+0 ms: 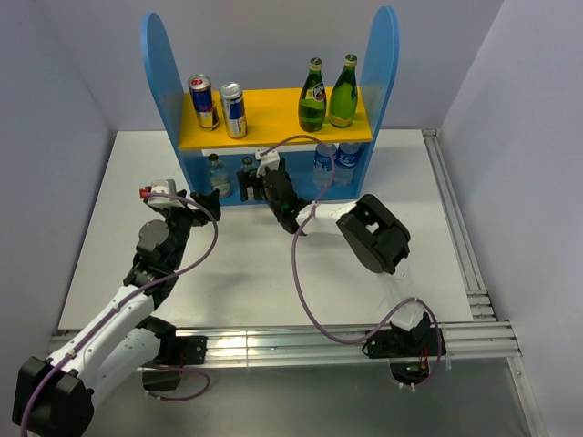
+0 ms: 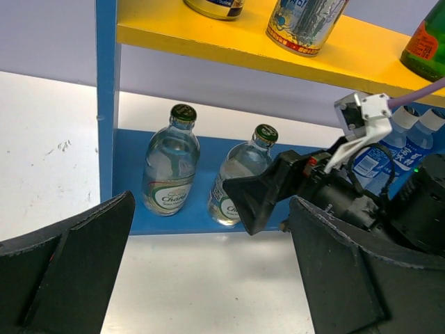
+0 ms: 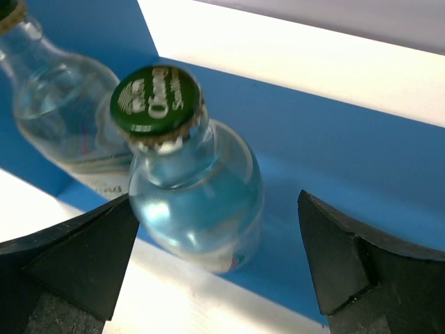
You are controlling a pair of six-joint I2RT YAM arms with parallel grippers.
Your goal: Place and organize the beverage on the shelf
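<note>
- The right pincer [image 3: 217, 236] is spread; its fingers do not touch the glass bottle [image 3: 198, 202].
- This bottle stands on the shelf [image 3: 334, 153] base, just right of the second bottle [image 3: 55, 104].
- Best, I think, is to draw straight back toward the near side.
- The left pincer [image 2: 212, 233] is spread and empty.

A lab: railed white table [image 1: 246, 273], bare walls [image 1: 519, 109].
</note>
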